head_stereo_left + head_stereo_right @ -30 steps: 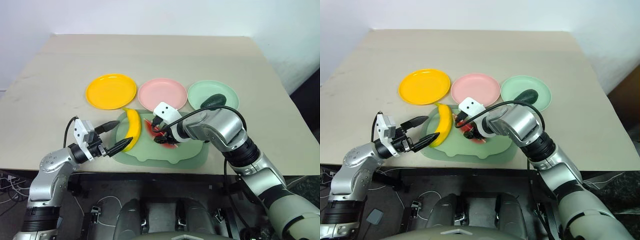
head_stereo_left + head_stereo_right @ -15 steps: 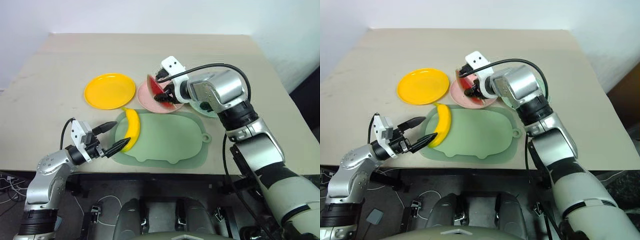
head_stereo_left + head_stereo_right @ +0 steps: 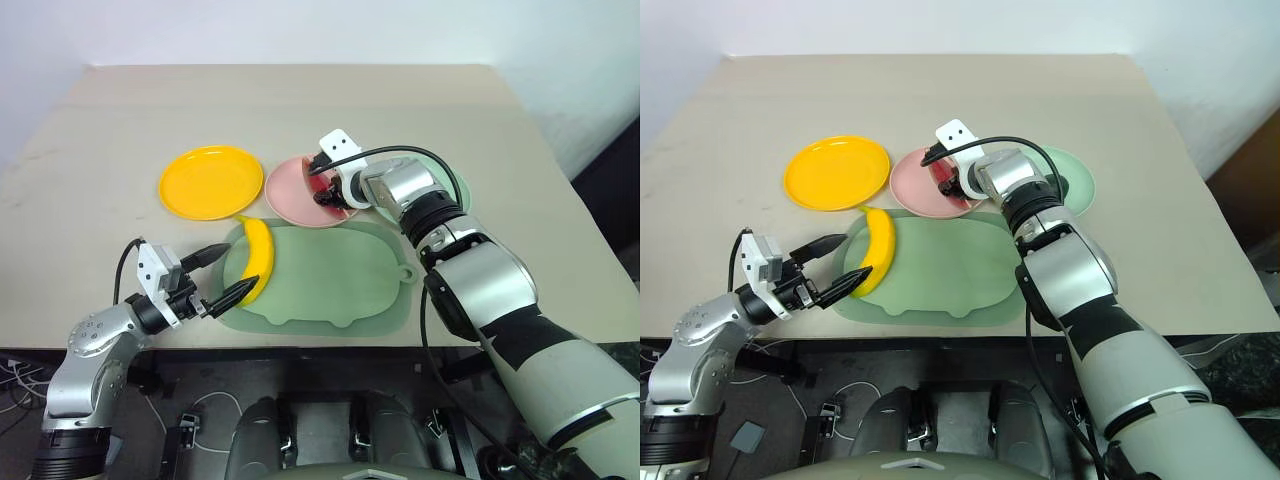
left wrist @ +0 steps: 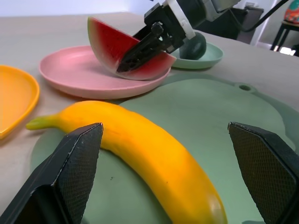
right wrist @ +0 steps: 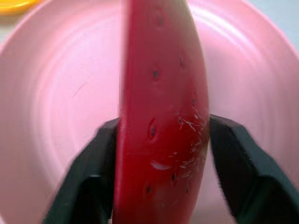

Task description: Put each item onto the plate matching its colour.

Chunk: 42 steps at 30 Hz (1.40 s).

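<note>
The red watermelon wedge (image 4: 117, 46) stands on its green rind on the pink plate (image 3: 290, 190), with my right gripper (image 3: 325, 192) around it. On the pale green tray (image 3: 330, 285) lies the yellow banana (image 3: 258, 260). My left gripper (image 3: 215, 275) is open, level, a little short of the banana's near end. To the left of the pink plate, the yellow-orange plate (image 3: 210, 182) is bare. The dark green avocado (image 4: 195, 45) rests on the mint green plate (image 3: 1080, 180), which my right arm partly hides.
The three plates sit in a row across the middle of the beige table (image 3: 300, 100), and the tray lies in front of them near the front edge. Bare tabletop lies behind the plates and to both sides.
My right gripper lifted the watermelon off the tray, carried it away from me and set it down onto the pink plate. The left gripper stayed by the banana.
</note>
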Tool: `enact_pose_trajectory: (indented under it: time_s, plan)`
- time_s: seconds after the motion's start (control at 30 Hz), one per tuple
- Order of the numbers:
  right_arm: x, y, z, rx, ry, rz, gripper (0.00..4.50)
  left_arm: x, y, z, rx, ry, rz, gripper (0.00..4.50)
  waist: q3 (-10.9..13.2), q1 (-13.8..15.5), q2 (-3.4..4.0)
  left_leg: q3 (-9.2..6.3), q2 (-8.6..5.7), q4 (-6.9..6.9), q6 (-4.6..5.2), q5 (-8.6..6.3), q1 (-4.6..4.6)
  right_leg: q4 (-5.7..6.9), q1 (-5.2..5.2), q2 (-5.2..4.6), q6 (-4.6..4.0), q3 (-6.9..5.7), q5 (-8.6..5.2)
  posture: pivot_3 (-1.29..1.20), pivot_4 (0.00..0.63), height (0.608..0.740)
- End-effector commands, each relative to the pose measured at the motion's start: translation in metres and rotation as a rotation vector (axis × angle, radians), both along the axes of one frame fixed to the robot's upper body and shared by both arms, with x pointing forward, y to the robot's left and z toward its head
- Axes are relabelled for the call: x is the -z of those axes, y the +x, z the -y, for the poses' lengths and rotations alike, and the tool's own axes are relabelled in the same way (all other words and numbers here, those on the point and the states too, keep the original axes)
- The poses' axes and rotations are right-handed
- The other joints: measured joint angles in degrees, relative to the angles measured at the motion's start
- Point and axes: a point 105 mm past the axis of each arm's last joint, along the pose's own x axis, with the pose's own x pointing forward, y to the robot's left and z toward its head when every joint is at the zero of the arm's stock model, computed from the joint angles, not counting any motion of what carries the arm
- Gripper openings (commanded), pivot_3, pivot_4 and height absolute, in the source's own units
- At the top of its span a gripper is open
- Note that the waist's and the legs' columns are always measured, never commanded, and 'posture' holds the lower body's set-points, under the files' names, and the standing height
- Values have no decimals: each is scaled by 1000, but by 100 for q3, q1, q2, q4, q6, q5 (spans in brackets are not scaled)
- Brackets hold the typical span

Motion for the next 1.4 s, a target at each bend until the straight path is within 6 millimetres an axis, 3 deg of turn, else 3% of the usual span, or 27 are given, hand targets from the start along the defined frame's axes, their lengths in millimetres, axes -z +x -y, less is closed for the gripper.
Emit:
enact_pose_trajectory:
  time_s: [0.03, 0.07, 0.27, 0.43, 0.67, 0.87, 0.93, 1.0, 1.1, 1.4]
  plan:
    - [-27, 3, -8, -20, 29, 62, 4279, -11, -3, -2, -4, 4, 47, 4500, 0, 7, 0, -2, 0, 0, 0, 0, 0, 0, 0, 0, 0, 0, 0, 0, 150, 695]
    - [-31, 4, -7, -16, 41, 75, 4456, -11, -3, -2, -5, 3, 47, 4500, 0, 9, 0, -2, 0, 1, 0, 0, 0, 1, 0, 0, 0, 0, 0, 0, 150, 695]
    - [-60, 0, -8, -65, 149, 105, 4456, -11, -3, -2, -2, -2, 43, 4500, 0, 6, 1, -5, 0, 1, 0, 0, 0, 2, -1, 0, 0, 0, 0, 0, 150, 695]
    - [-82, -27, 0, -175, 278, 164, 4456, -12, -2, -2, 6, 0, 41, 4500, -2, 36, -3, -22, 0, 1, 0, 0, 0, 0, 3, 0, 0, 1, 0, 0, 150, 695]
    - [-75, -95, 33, -287, 414, 246, 4456, -16, 2, -1, 16, -4, 47, 4500, -3, 49, -5, -37, -3, 4, -1, 1, 2, 1, 12, -2, -1, -8, 1, 0, 150, 695]
    - [-56, -126, 62, -270, 410, 358, 4456, -16, 0, 0, 10, -5, 56, 4500, -5, 42, -7, -38, -3, 0, -2, 1, 13, -6, 24, 1, 0, -9, 0, 0, 150, 695]
    - [-55, -143, 68, -301, 497, 402, 4456, -14, -2, 2, 11, -7, 54, 4500, -5, 40, -7, -38, -3, 1, -2, 1, 13, -4, 23, 1, 0, -9, 0, 0, 150, 695]
    - [-43, -156, 75, -308, 531, 390, 4456, -14, -3, 4, 11, -10, 53, 4500, -5, 61, -7, -41, -3, 0, -3, 1, 13, -4, 25, 2, -1, -9, 0, 0, 150, 695]
    - [-28, -159, 81, -254, 567, 382, 4456, -15, -3, 3, 0, -16, 56, 4500, -5, 68, -8, -41, -3, 1, -2, 1, 17, -7, 31, 3, -1, -9, 1, 0, 150, 695]
    - [-20, -165, 77, -265, 603, 490, 4456, -17, -1, 3, -17, -22, 66, 4500, -5, 73, -8, -42, -3, -1, 0, -1, 53, -12, 67, 3, -5, -6, 3, 0, 150, 695]
